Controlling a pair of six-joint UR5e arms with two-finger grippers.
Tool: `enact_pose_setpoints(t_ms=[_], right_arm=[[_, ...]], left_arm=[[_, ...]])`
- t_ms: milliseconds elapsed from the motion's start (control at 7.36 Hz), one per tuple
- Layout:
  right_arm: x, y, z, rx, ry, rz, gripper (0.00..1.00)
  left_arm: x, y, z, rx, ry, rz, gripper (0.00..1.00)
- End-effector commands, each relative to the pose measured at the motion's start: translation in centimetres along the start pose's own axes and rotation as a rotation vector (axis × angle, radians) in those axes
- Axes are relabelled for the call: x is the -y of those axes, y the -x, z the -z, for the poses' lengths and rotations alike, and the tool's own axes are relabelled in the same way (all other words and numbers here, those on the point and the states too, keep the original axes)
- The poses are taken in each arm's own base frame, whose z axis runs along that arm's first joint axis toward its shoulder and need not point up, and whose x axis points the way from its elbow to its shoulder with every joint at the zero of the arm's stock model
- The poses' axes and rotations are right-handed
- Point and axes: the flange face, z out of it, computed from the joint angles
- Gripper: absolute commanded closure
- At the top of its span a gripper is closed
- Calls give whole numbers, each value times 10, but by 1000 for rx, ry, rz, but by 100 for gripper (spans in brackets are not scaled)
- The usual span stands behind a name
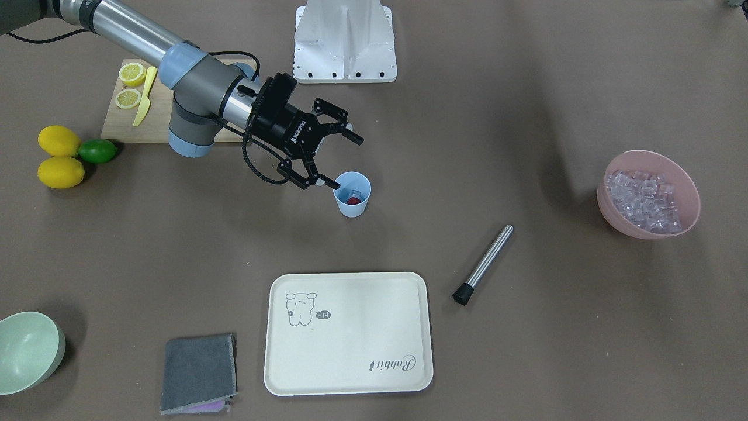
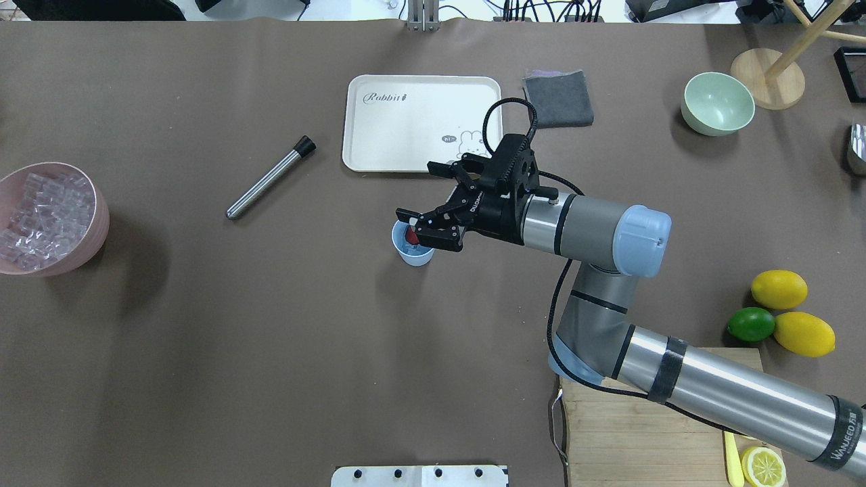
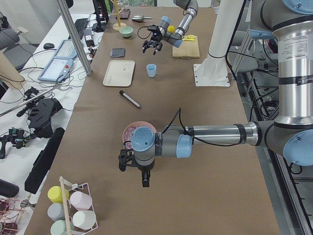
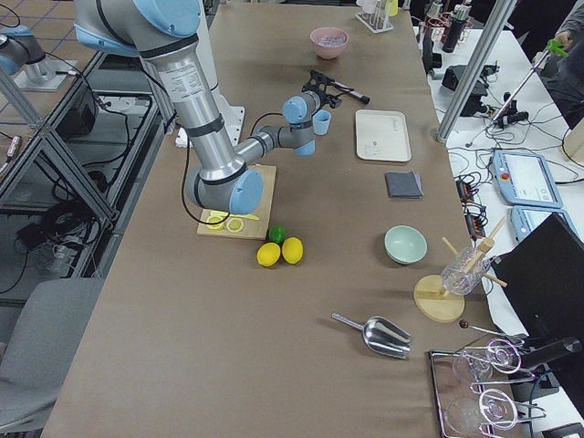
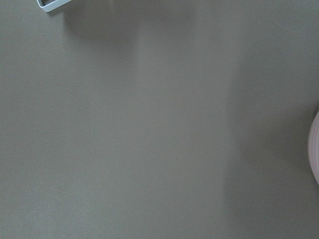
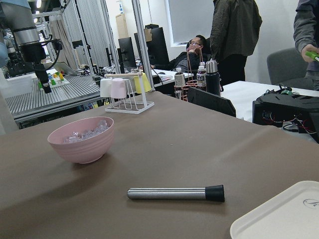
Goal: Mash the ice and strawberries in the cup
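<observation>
Right pincer [image 1: 343,162], spread wide and holding nothing, is shown just over the cup [image 1: 350,209], on its robot-ward side; whether a fingertip touches the rim cannot be told. The cup stands upright on the counter [image 1: 175,245], and the strawberry [image 1: 353,200] lies inside it beside a pale, glassy cube. Loading is judged to be the step in hand, with mashing not begun: the pincer is best lifted straight up, clear of the rim, so that the light cup is not tipped. The ice [image 1: 643,199] is heaped in the pink bowl [image 1: 608,213], well apart from the cup toward the robot's left, where the left pincer [image 3: 142,171] hangs, its state not discernible. The muddler [image 1: 484,264] lies between cup and bowl. The tray [image 1: 350,333], beyond the cup, holds nothing.
</observation>
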Motion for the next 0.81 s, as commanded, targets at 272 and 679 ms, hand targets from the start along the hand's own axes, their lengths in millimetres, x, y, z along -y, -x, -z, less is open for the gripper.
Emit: enact_pose_setpoints(t_ms=[272, 679], right_arm=[[-27, -289, 509, -732, 1135, -745, 0], [-29, -288, 510, -732, 1137, -749, 0]], left_arm=[[36, -29, 28, -3, -65, -60, 1], [34, -28, 27, -1, -63, -58, 1]])
